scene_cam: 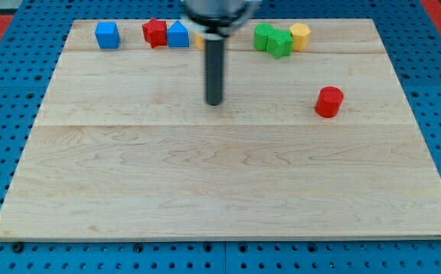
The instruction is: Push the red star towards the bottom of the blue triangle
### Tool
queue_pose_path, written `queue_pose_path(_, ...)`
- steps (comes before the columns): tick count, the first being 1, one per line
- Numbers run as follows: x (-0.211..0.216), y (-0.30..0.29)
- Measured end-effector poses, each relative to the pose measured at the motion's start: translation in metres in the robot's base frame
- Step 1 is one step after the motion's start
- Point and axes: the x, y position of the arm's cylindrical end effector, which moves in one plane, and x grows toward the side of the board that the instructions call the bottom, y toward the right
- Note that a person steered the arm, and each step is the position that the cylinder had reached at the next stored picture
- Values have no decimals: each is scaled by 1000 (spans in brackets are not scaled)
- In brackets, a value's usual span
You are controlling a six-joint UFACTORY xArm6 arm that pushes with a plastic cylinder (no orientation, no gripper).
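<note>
The red star (154,32) sits near the view's top left, touching the left side of the blue triangle (177,34). My tip (215,103) is on the board below and to the right of both blocks, well apart from them. The rod rises from the tip to the view's top edge.
A blue cube (107,35) lies left of the red star. A yellow block (199,39) is partly hidden behind the rod. Two green blocks (272,39) and a yellow hexagon (301,35) sit at top right. A red cylinder (329,101) stands at right.
</note>
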Motion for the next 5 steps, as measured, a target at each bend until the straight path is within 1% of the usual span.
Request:
queue_pose_path(1, -47, -13)
queue_pose_path(2, -96, -44)
queue_pose_path(3, -110, 41)
queue_pose_path(4, -144, 78)
queue_pose_path(5, -199, 75)
